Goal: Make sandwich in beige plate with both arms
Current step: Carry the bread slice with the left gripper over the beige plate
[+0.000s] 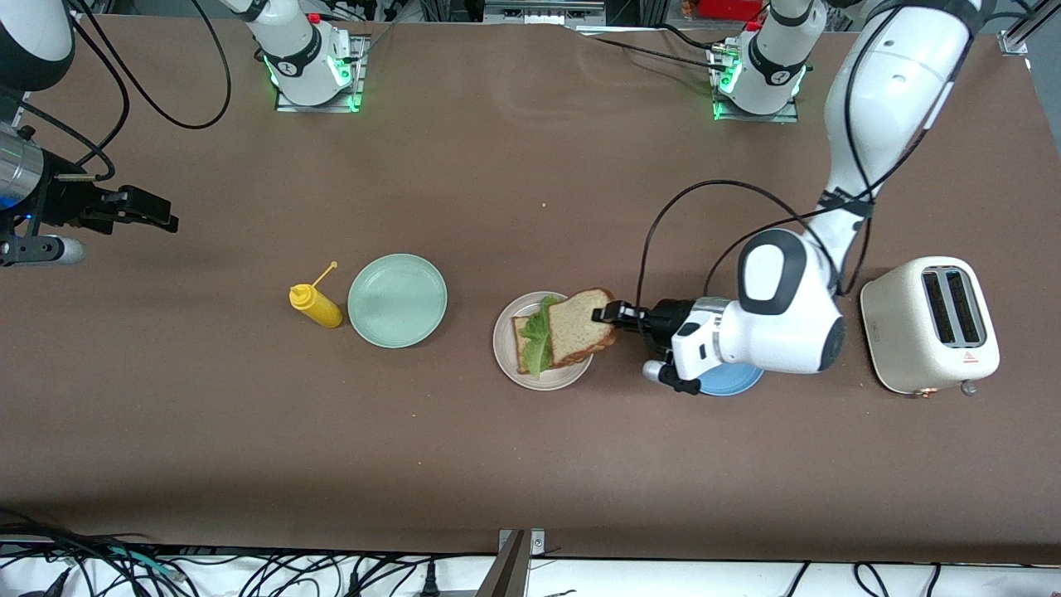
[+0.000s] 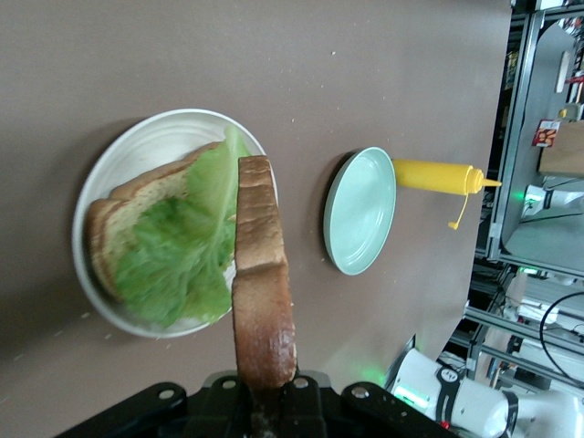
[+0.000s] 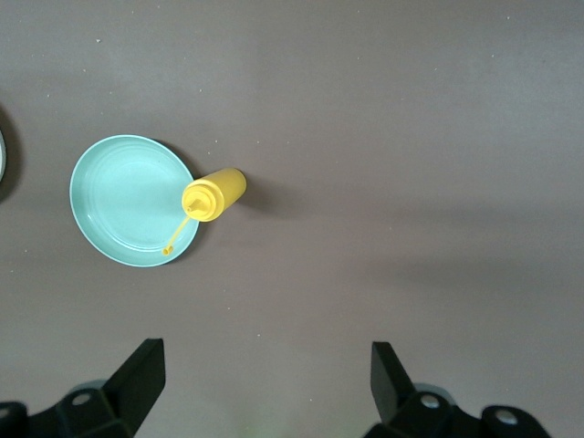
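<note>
Sandwich (image 1: 551, 336) parts sit on the beige plate (image 1: 507, 358) near the middle of the worktop (image 1: 530, 464): 1 bread slice (image 2: 114, 224) lies flat with a lettuce leaf (image 2: 178, 251) on it. The left pincer (image 1: 611, 313) is clamped on the edge of a 2nd bread slice (image 1: 580, 325), holding it tilted over the lettuce and the plate. Under the left arm's wrist lies a blue plate (image 1: 733, 381), and a white toaster (image 1: 928, 323) stands toward that arm's end of the worktop. The right pincer (image 1: 153, 209) waits with its fingers (image 3: 141, 374) spread wide and nothing between them, over the worktop at the right arm's end. A mint-green plate (image 1: 397, 300) and a yellow squeeze bottle (image 1: 315, 305) stand just beside each other.
</note>
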Tool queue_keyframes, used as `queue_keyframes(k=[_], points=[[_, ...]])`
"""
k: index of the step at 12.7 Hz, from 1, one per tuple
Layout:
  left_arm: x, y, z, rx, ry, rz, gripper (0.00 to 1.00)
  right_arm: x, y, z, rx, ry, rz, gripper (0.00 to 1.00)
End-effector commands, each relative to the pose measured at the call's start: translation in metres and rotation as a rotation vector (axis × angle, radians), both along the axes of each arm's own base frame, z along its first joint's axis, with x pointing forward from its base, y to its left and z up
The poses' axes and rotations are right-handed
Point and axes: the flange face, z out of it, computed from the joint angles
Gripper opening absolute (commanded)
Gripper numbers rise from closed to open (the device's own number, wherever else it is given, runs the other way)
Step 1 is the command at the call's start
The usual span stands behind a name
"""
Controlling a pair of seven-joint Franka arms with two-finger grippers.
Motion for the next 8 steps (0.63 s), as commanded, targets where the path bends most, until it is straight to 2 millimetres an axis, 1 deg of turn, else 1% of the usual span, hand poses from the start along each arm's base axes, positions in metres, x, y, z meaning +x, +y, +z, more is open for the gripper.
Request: queue_keyframes(k=[1, 2, 3, 4, 6, 7, 8], points=[[0.0, -0.023, -0.014, -0.064, 0.002, 0.029, 0.0, -0.001, 0.001, 0.004, 0.008, 0.004, -0.008, 1.0], [-0.001, -0.028, -0.025, -0.093, 0.009, 0.048, 0.0, 0.0, 0.0, 0.004, 0.003, -0.001, -0.008, 1.0], [-0.004, -0.037, -0.031, -0.105, -0.017, 0.035, 0.0, 0.0, -0.001, 0.005, 0.0, -0.005, -0.011, 1.0], [-0.004, -0.037, -0.036, -0.109, -0.045, 0.022, 0.0, 0.002, -0.001, 0.006, -0.014, -0.018, -0.008, 1.0], [-0.006, -0.036, -0.062, -0.118, -0.066, -0.004, 0.0, 0.006, -0.002, 0.007, -0.057, -0.05, 0.002, 1.0], [-0.007, -0.036, -0.066, -0.122, -0.076, -0.016, 0.0, 0.006, -0.003, 0.009, -0.057, -0.059, 0.002, 1.0], [-0.009, -0.04, -0.068, -0.115, -0.08, -0.032, 0.04, 0.007, -0.002, 0.007, -0.058, -0.058, 0.0, 1.0]])
